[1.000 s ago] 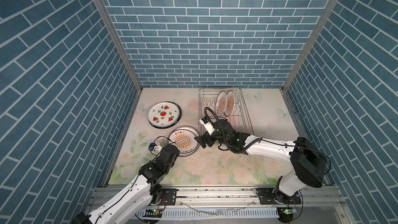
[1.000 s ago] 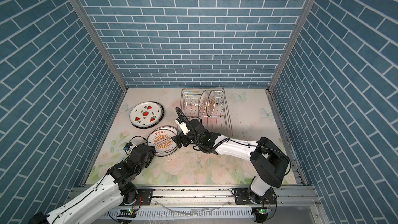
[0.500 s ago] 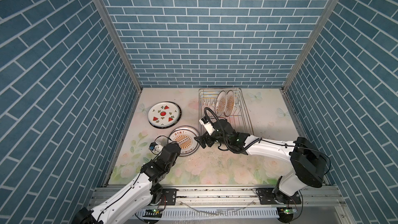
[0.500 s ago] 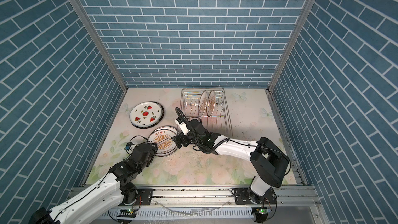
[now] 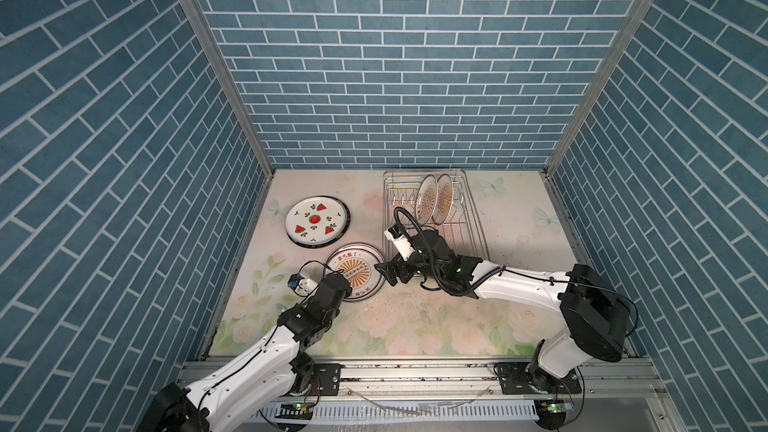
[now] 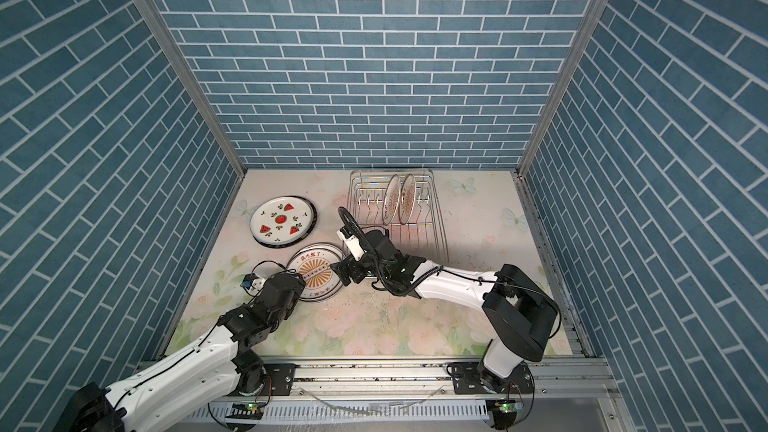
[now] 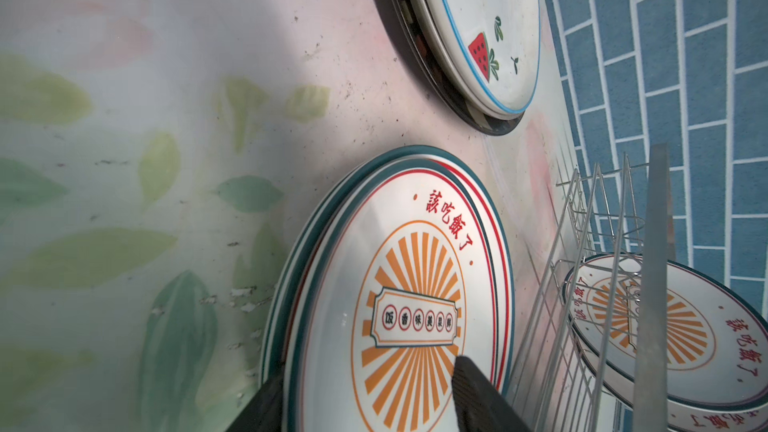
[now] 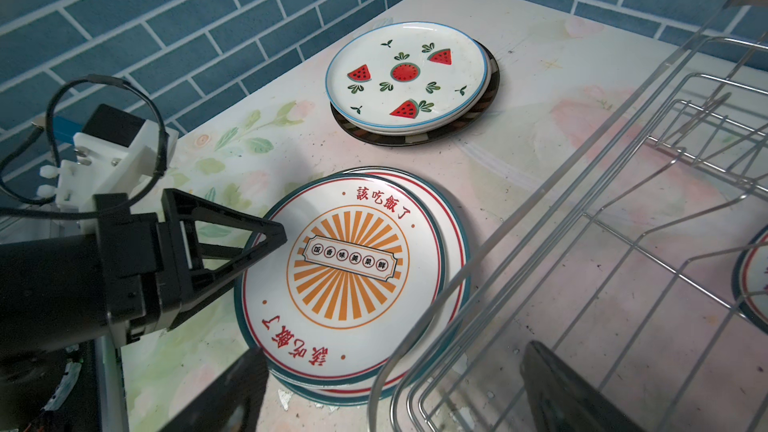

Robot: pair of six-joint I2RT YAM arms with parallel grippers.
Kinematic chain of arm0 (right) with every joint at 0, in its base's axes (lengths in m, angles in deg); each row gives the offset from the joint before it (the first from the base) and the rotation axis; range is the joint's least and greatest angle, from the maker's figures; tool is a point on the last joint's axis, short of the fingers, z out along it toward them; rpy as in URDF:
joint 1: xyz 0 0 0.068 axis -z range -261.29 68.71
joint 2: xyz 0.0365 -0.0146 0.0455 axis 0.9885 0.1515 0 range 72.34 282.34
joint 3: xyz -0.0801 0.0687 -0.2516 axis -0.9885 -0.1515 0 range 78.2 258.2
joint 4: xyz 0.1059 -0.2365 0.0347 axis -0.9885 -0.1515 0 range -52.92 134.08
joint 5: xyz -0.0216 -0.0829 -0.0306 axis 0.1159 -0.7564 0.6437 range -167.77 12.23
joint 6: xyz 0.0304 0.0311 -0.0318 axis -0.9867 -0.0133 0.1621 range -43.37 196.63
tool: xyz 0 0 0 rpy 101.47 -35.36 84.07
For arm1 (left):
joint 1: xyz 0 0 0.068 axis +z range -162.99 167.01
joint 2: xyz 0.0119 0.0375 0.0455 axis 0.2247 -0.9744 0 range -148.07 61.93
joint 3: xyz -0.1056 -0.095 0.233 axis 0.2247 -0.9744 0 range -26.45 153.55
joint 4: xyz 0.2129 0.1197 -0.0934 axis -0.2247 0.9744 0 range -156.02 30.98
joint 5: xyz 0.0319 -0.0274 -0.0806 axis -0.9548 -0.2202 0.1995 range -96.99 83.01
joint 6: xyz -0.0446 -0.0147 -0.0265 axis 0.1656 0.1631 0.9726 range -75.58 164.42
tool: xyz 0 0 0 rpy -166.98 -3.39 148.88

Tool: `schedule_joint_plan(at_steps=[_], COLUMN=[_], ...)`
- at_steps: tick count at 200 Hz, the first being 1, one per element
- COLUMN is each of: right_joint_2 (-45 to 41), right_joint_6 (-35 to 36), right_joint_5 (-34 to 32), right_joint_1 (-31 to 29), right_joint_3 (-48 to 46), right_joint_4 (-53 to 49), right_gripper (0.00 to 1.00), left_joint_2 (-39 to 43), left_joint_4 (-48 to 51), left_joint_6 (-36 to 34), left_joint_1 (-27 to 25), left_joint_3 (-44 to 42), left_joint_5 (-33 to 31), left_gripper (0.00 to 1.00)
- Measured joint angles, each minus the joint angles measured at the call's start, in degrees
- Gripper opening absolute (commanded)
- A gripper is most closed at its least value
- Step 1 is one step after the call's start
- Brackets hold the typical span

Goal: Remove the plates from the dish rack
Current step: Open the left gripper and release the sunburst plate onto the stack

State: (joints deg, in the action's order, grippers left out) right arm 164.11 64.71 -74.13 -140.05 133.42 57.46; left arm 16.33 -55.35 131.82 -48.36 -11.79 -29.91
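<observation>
**A:** Where are the plates sitting?

**B:** 2 sunburst plates point(image 5: 434, 201) are standing on edge between the prongs point(image 5: 401, 200) at the far end of the dish rack point(image 5: 478, 226). The others are lying flat on the counter point(image 5: 519, 284). A watermelon plate point(image 5: 316, 222) is topping one pile by the left wall, and a sunburst pile point(image 5: 355, 274) is resting just beside the rack's near corner.

**A:** And your hands?

**B:** My left hand point(image 8: 266, 257) is straddling the rim of that pile's top plate, fingers point(image 8: 272, 238) parted and not pinching, so the plate is lying on the pile. My right hand point(image 5: 388, 278) is hovering spread wide at the rack's near corner, carrying nothing.

**A:** How are you expecting the racked 2 to handle?

**B:** I'm judging them as glazed ceramic: stiff, weighty for their size, slick and quick to chip. I'm thinking of pinching the upper rim, where it is standing clear of the wires. Then I'm lifting straight up so it isn't scraping the prongs. They are standing close together, so I'm expecting a tight fit for a finger between them.
</observation>
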Motion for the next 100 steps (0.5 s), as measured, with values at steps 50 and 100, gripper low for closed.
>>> schedule_joint_plan(at_steps=[50, 100], right_joint_2=[0.00, 0.00], right_joint_6=[0.00, 0.00], right_joint_5=[-0.02, -0.02], right_joint_1=[-0.02, -0.02], right_joint_3=[0.00, 0.00], right_joint_4=[0.26, 0.31], right_gripper=[0.96, 0.96], left_joint_2=[-1.51, -1.68], left_joint_4=[0.26, 1.44], left_joint_6=[-0.63, -1.05], left_joint_1=[0.00, 0.00], left_joint_3=[0.79, 1.11], left_joint_5=[-0.66, -2.03], left_gripper=[0.60, 0.56])
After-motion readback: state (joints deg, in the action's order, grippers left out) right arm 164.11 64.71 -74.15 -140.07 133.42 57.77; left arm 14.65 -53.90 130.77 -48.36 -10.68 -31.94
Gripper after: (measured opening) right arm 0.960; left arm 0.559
